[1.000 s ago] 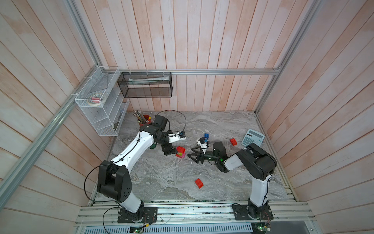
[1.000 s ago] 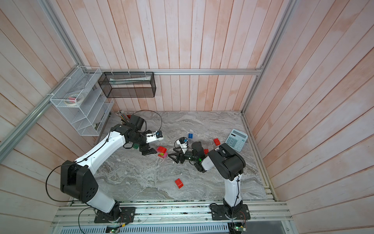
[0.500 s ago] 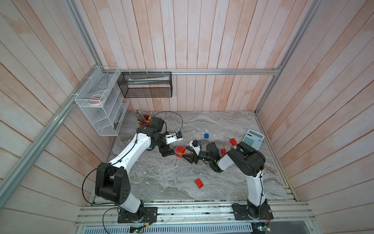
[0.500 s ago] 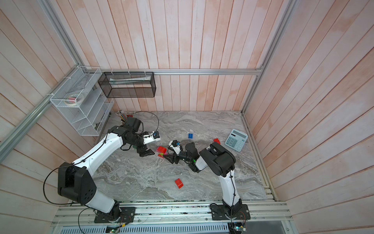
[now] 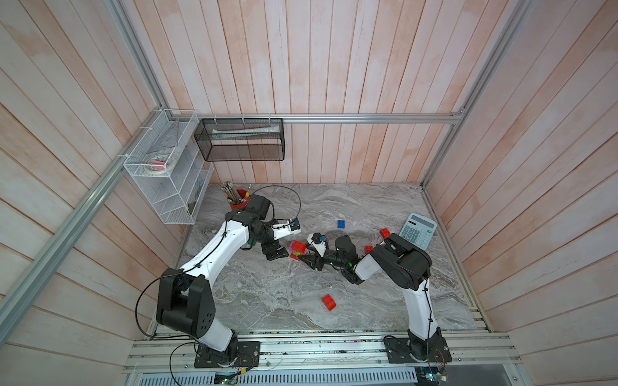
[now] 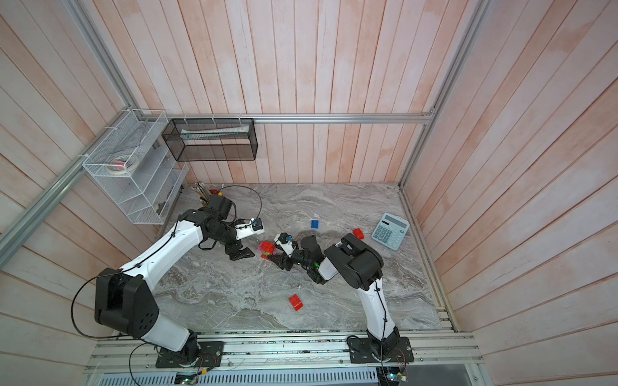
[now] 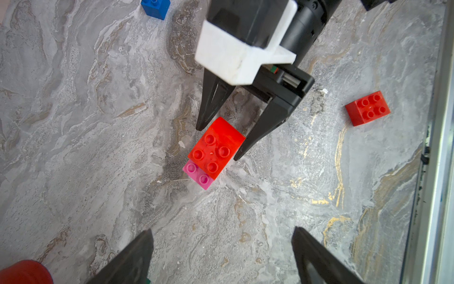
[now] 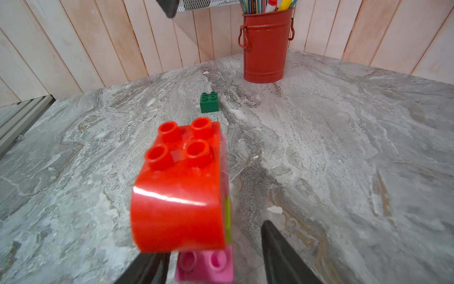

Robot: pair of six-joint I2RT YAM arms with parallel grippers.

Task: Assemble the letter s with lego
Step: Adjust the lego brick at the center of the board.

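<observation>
On the bench (image 5: 267,300), right jaws half-spread astride red brick (image 7: 216,150) on pink brick (image 7: 199,177), one tip touching; left jaws wide, empty, opposite. Beyond, from right wrist: green brick (image 8: 208,103), pencil cup (image 8: 265,46). From left wrist instead: blue brick (image 7: 154,7), spare red brick (image 7: 367,108).

From where I stand, the widest free run is the near half of the bench (image 5: 261,300), bare from left edge to right edge except for one loose red brick (image 5: 329,302). The middle is crowded: the left end effector (image 5: 279,254) and right end effector (image 5: 306,260) face each other at the brick stack (image 5: 297,248), with hardly a gap between them. The red pencil cup (image 5: 239,200) blocks the far left corner, and a dark green brick (image 8: 208,102) lies between it and the stack. A calculator (image 5: 418,230) and a small red brick (image 5: 384,233) sit by the right edge, and a blue brick (image 5: 341,224) lies alone with open bench around it.
</observation>
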